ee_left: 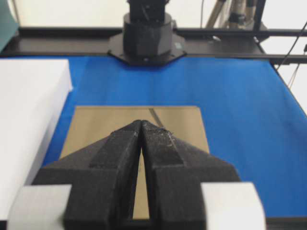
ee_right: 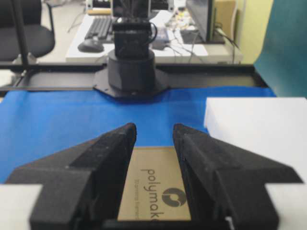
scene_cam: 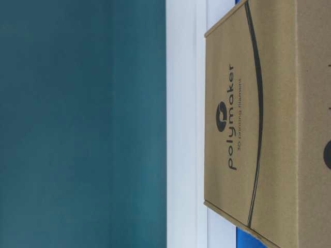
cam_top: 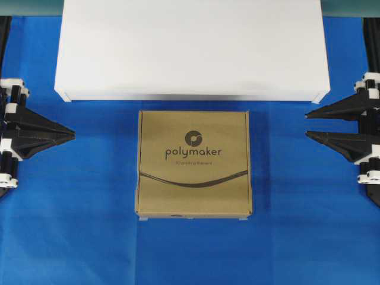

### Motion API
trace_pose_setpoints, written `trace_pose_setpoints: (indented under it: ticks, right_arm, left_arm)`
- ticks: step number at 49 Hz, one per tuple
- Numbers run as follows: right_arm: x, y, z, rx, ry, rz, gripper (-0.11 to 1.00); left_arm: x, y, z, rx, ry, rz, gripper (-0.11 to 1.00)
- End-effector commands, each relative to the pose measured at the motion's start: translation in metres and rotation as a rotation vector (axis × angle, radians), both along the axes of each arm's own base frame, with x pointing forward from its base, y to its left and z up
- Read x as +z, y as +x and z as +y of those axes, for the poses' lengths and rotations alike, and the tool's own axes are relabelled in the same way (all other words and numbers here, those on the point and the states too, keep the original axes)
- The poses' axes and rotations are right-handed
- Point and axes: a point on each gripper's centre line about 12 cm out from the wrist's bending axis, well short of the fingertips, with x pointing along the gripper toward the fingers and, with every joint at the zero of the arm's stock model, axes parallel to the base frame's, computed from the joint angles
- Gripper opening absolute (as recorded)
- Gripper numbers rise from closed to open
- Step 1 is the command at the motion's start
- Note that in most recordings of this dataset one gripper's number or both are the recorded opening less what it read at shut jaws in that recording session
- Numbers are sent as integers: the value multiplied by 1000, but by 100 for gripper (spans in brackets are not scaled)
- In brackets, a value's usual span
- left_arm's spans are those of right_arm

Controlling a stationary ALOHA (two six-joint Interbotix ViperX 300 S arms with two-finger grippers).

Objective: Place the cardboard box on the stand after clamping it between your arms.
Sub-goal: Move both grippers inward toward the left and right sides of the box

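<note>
- The left gripper [cam_top: 72,134] is seen at the left edge of the overhead view, its pointed fingers [ee_left: 125,143] pressed together at the tips and clenched on nothing.
- The right gripper [cam_top: 309,124] is seen at the right edge, its two fingers [ee_right: 112,143] parted by a clear gap and released, with nothing held between them.
- Both grippers are pointed inward toward the middle and are kept well apart from the cardboard box [cam_top: 194,163].
- The cardboard box is laid flat on the blue table cover [cam_top: 297,237], midway between the two arms, logo side up.
- The stand [cam_top: 191,50] is placed on the far side of the box, just beside its far edge.
</note>
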Motion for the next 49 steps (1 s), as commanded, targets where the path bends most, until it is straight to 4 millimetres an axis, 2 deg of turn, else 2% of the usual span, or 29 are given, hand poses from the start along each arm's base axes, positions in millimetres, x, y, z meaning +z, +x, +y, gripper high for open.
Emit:
trace_pose_setpoints:
  ticks: [1, 5, 9, 14, 24, 35, 44, 49]
  right_arm:
    - [9, 4, -1, -2, 26, -17, 14]
    - [8, 7, -2, -8, 75, 58, 22]
    - [4, 8, -2, -10, 99, 179, 12]
    - [0, 6, -1, -10, 104, 341, 4]
    - [-10, 3, 1, -5, 102, 628, 4]
    - [-35, 7, 2, -8, 97, 866, 4]
    - [-61, 14, 1, -15, 88, 1087, 10]
    - [-67, 22, -3, -31, 92, 1137, 22]
  left_arm:
    - [19, 5, -1, -7, 19, -27, 5]
    - [21, 6, 0, -4, 6, 22, 3]
    - [23, 8, 0, 0, 0, 92, 1]
    - [23, 11, 1, 6, 5, 212, 1]
    - [2, 17, 2, 16, 7, 480, 1]
    - [-17, 24, 2, 16, 12, 615, 1]
    - [-36, 31, 3, 17, 25, 742, 1]
    - [-41, 36, 3, 16, 26, 765, 4]
